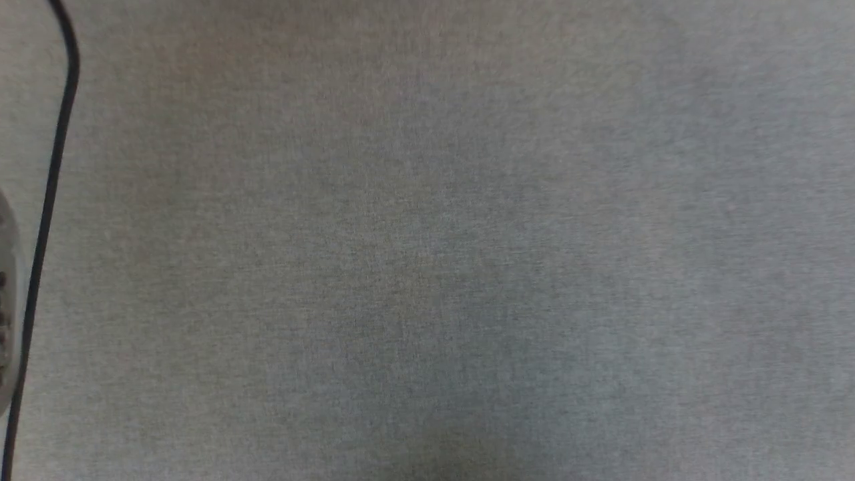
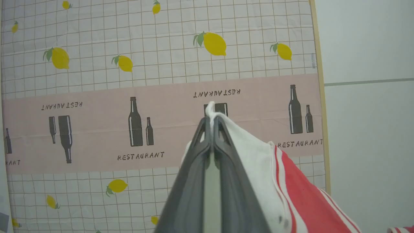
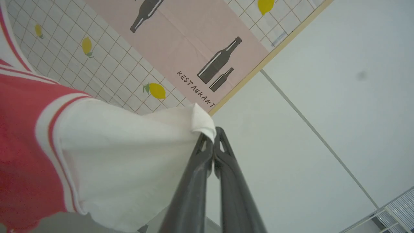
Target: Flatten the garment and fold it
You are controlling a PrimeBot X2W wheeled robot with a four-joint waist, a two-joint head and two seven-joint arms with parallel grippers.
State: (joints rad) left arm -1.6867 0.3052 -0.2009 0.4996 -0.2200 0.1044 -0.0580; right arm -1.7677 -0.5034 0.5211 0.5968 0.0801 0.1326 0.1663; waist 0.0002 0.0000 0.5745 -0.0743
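In the left wrist view my left gripper [image 2: 212,120] is shut on the white sleeve edge of the garment [image 2: 258,165], held up above the table; the red body with red-white striped trim hangs off to the right of the fingers. In the right wrist view my right gripper [image 3: 213,137] is shut on the other white sleeve of the garment [image 3: 123,149], whose red body and striped trim spread to the left. The chest lettering is hidden.
Beyond both grippers is a board [image 2: 318,97] covered with a cloth [image 2: 161,71] printed with lemons, bottles and RESTAURANT. Pale wall [image 3: 323,97] lies beyond the board's edge. The head view shows a grey surface [image 1: 427,240] with a black cable [image 1: 50,200] at the left.
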